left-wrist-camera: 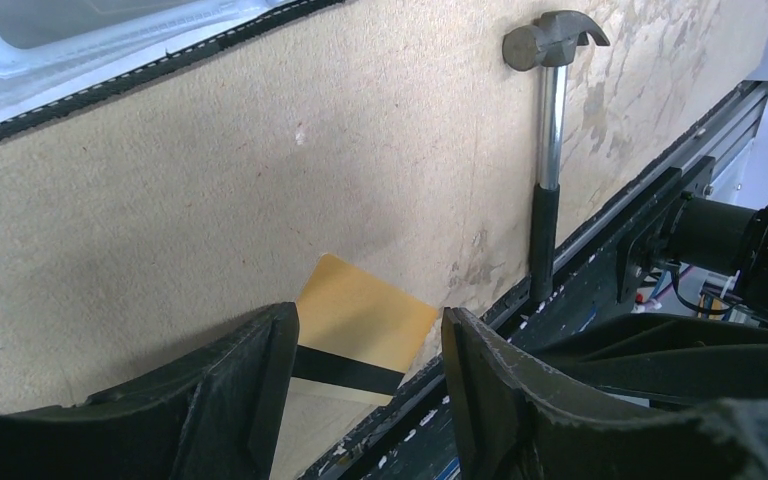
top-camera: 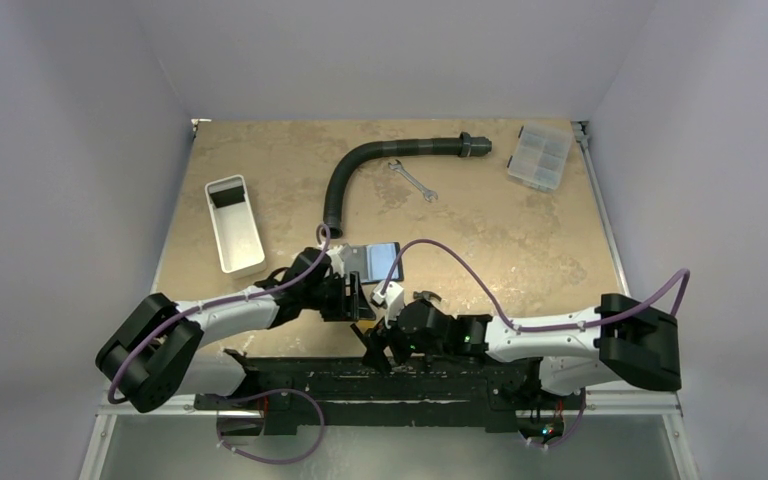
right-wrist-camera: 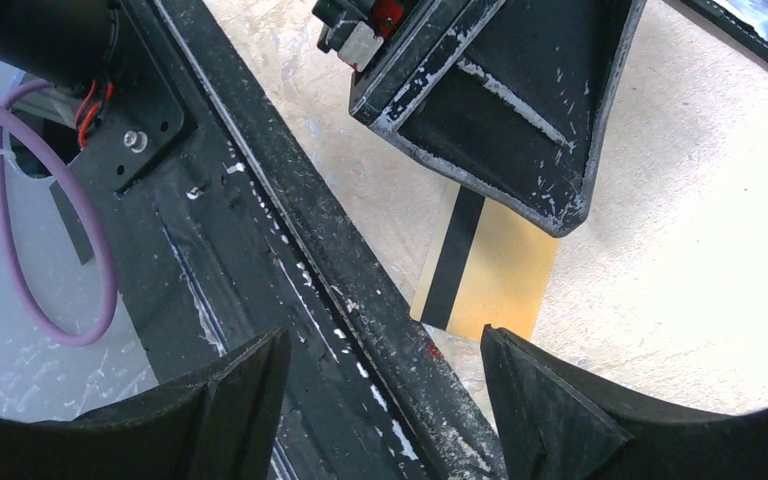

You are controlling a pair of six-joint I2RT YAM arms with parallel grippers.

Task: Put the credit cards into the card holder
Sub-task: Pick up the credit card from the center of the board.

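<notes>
A gold card with a black stripe lies flat at the table's near edge, next to the black rail; it also shows in the right wrist view. My left gripper is open and straddles it from above, empty. My right gripper is open and empty, over the rail just short of the card. In the top view both grippers, left and right, meet there and hide the card. The card holder lies open with glossy pockets, just beyond the left gripper.
A hammer lies by the rail to the card's right. A white tray stands at the left. A black hose, a wrench and a clear compartment box are at the back. The black rail runs along the near edge.
</notes>
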